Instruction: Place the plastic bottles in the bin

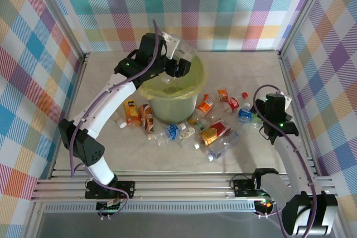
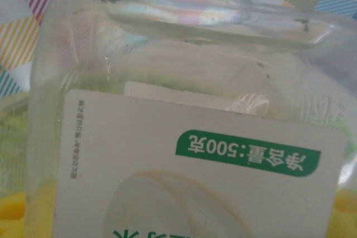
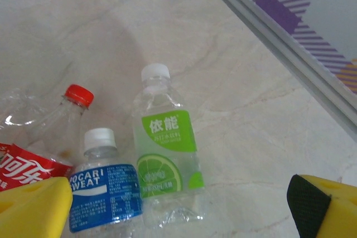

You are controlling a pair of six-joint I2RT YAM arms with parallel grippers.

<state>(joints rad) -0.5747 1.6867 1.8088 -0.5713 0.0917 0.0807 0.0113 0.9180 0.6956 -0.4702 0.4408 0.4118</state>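
From the top camera, the left gripper (image 1: 181,66) hangs over the mouth of the bin (image 1: 149,88) and grips a clear bottle (image 1: 185,54). The bottle is above the opening, so I judge that only the release is not yet done. The other plastic bottles (image 1: 215,132) lie on the table (image 1: 111,154) at the front and right of the bin. The right gripper (image 1: 263,120) is at their right end and is the nearer arm to them.

In the left wrist view, the white label (image 2: 195,182) of the held bottle is close to the lens, with the yellow-green bag (image 2: 11,149) behind it.

In the right wrist view, the yellow fingers (image 3: 33,204) stand wide apart and empty. A lime-label bottle (image 3: 167,154) lies just ahead between them. Its long axis points away from the hand, with the cap at the far end. A blue-label bottle (image 3: 103,193) is just beside it on the left.
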